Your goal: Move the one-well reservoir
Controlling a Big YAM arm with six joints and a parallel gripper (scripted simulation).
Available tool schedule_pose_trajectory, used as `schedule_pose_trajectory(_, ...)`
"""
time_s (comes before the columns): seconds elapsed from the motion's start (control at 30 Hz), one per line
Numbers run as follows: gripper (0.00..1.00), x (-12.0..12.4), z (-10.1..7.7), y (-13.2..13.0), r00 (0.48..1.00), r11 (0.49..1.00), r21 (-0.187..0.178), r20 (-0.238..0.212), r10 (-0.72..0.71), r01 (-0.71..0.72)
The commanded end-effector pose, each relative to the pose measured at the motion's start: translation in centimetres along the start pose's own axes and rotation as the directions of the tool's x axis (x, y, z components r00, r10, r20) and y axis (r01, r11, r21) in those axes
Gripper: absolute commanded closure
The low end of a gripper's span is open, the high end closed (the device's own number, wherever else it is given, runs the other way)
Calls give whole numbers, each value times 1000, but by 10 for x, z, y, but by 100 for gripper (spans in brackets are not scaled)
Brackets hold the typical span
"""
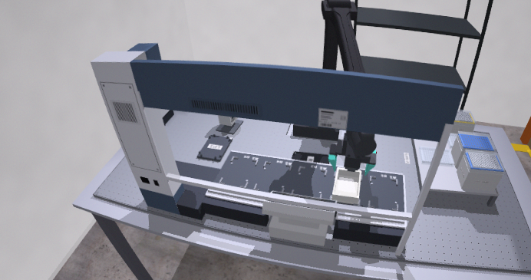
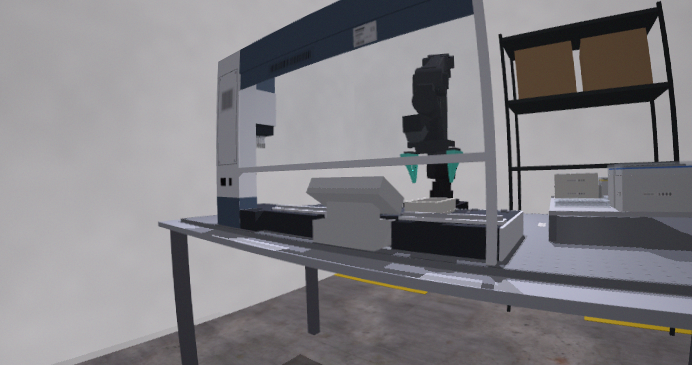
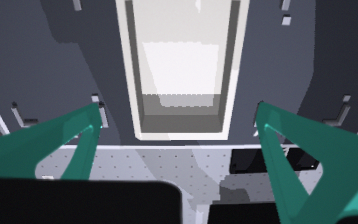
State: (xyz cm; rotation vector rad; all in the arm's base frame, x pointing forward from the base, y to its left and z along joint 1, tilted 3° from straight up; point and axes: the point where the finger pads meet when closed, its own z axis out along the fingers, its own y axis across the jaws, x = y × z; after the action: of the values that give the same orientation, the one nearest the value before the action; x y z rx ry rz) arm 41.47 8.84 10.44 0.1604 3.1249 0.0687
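Note:
The white one-well reservoir (image 1: 347,186) lies flat and open on the dark deck (image 1: 291,174), in the second position from the right in the top view. It also shows low on the deck in the exterior view (image 2: 430,204). In the wrist view the reservoir (image 3: 182,70) looks empty and sits between small corner brackets. My gripper (image 1: 351,165) hangs above the reservoir's near end with its green fingers wide open and apart from the walls. The fingers show clear of the reservoir in the exterior view (image 2: 432,177) and spread to either side in the wrist view (image 3: 180,115). Nothing is between them.
The liquid handler's blue gantry beam (image 1: 295,92) spans above the deck and hides part of the arm. The shelf at the right holds blue-topped racks (image 1: 479,161) and a clear plate (image 1: 433,155). The regrip nest (image 1: 215,147) lies at the back left. A grey console (image 1: 299,222) stands at the deck's front.

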Motion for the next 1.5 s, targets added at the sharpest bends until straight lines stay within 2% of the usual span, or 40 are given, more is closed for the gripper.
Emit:
schedule_pose_trajectory(0.0, 0, -21, -39, 5, 997, 1000, -25, 76, 4, -2)
schedule_pose_trajectory(0.37, 0, -21, -58, 2, 997, 1000, -24, 77, 3, -1)
schedule_pose_trajectory(0.43, 0, -21, -58, 2, 997, 1000, -24, 77, 3, -1)
schedule_pose_trajectory(0.47, 0, -21, -52, 2, 998, 1000, -19, 59, 3, -2)
schedule_pose_trajectory(0.57, 0, -20, -65, 2, 997, 1000, -24, 78, 1, 1)
schedule_pose_trajectory(0.93, 0, -19, -84, 1, 997, 1000, -24, 79, 0, 2)
schedule_pose_trajectory(1.0, 0, -19, -84, 1, 997, 1000, -24, 79, 0, 2)
schedule_pose_trajectory(1.03, 0, -20, -77, 1, 998, 1000, -18, 58, 0, 1)
schedule_pose_trajectory(1.13, 0, -19, -91, 1, 997, 1000, -24, 79, 0, 2)
schedule_pose_trajectory(1.47, 0, -18, -108, 1, 997, 1000, -24, 80, 0, 2)
